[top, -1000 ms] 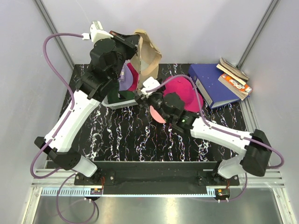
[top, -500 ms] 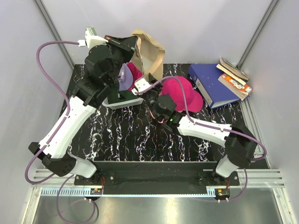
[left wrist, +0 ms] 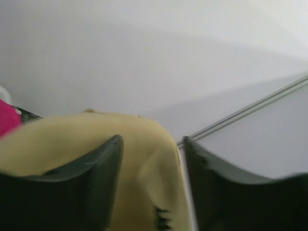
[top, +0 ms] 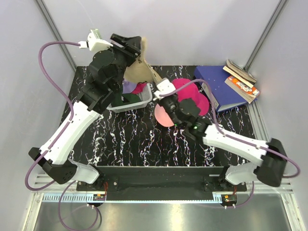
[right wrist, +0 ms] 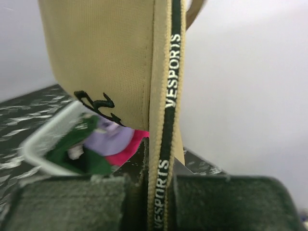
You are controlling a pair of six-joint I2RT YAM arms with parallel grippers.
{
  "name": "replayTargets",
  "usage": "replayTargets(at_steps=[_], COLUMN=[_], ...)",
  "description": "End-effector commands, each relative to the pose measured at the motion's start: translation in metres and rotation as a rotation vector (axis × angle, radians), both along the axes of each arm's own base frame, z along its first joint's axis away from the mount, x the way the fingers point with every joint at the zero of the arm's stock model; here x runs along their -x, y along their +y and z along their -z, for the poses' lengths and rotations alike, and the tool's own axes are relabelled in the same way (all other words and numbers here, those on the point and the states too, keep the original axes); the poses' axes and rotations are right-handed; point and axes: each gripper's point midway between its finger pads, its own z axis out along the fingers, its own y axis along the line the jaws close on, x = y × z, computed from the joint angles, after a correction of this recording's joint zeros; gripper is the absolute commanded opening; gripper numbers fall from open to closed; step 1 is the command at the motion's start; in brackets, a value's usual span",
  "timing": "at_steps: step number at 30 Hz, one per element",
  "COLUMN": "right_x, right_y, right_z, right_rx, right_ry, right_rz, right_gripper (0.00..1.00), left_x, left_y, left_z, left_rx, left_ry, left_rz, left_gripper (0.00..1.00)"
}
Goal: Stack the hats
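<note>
Top external: tan hat [top: 137, 72] above black marbled table [top: 130, 139], grey walls [top: 202, 29].

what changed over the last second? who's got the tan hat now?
The right gripper moved up to the tan hat and clamped its lower edge. The left gripper, which held the hat aloft, has parted its jaws. The basket, magenta hat, pink hat and binder stayed put.

Matt woven-cloth tan cap [right wrist: 106, 57]; glossy marbled tabletop [top: 130, 139]
</note>
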Motion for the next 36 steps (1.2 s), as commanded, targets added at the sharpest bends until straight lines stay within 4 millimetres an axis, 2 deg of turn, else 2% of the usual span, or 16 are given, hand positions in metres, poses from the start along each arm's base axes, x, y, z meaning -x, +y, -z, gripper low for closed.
replayTargets(at_steps=[1,4,5,7,8,11,12,18,19,21,22,24,26,29,33,36], right_x=[0.038,0.039,0.027,0.031,0.031,0.026,0.020,0.015,0.008,0.009,-0.001,0.003,0.000,-0.004,-0.010,-0.012], right_y=[-0.002,-0.012,-0.026,-0.032,-0.036,-0.054,-0.063,-0.079,-0.089,-0.100,-0.113,-0.120,-0.126,-0.127,-0.123,-0.127], right_z=[-0.028,-0.031,-0.028,-0.032,-0.034,-0.041,-0.041,-0.045,-0.042,-0.040,-0.025,-0.029,-0.016,-0.001,0.004,0.018], right_rx=[-0.128,-0.208,-0.297,-0.358,-0.428,-0.564,-0.592,-0.771,-0.812,-0.927,-0.987,-1.106,-1.129,-1.156,-1.151,-1.183], right_ry=[0.183,0.352,0.437,0.526,0.579,0.682,0.701,0.843,0.856,0.924,0.948,0.981,0.998,1.060,1.091,1.151], right_rz=[-0.210,-0.287,-0.268,-0.336,-0.345,-0.369,-0.369,-0.435,-0.414,-0.415,-0.391,-0.447,-0.432,-0.428,-0.454,-0.430], right_gripper=[0.00,0.00,0.00,0.00,0.00,0.00,0.00,0.00,0.00,0.00,0.00,0.00,0.00,0.00,0.00,0.00], left_x=[0.002,-0.007,-0.012,-0.022,-0.025,-0.024,-0.025,-0.015,-0.015,-0.015,-0.016,-0.014,-0.015,-0.015,-0.015,-0.015], left_y=[0.020,0.028,0.023,0.039,0.042,0.063,0.068,0.088,0.088,0.090,0.090,0.092,0.092,0.092,0.094,0.095], left_z=[-0.017,-0.005,0.010,0.027,0.045,0.056,0.066,0.075,0.077,0.081,0.084,0.085,0.089,0.091,0.093,0.094], left_rx=[-0.080,-0.156,-0.193,-0.222,-0.243,-0.281,-0.298,-0.330,-0.335,-0.339,-0.340,-0.333,-0.333,-0.335,-0.342,-0.348], left_ry=[-0.083,-0.062,-0.049,-0.013,0.019,0.032,0.051,0.071,0.075,0.090,0.095,0.100,0.106,0.110,0.113,0.115], left_rz=[-0.052,-0.024,0.014,-0.007,0.000,-0.048,-0.061,-0.109,-0.110,-0.114,-0.114,-0.121,-0.121,-0.118,-0.125,-0.132], left_gripper=[0.87,0.99,0.99,0.99,0.99,0.99,0.99,0.99,0.99,0.99,0.99,0.99,0.99,0.99,0.99,0.99])
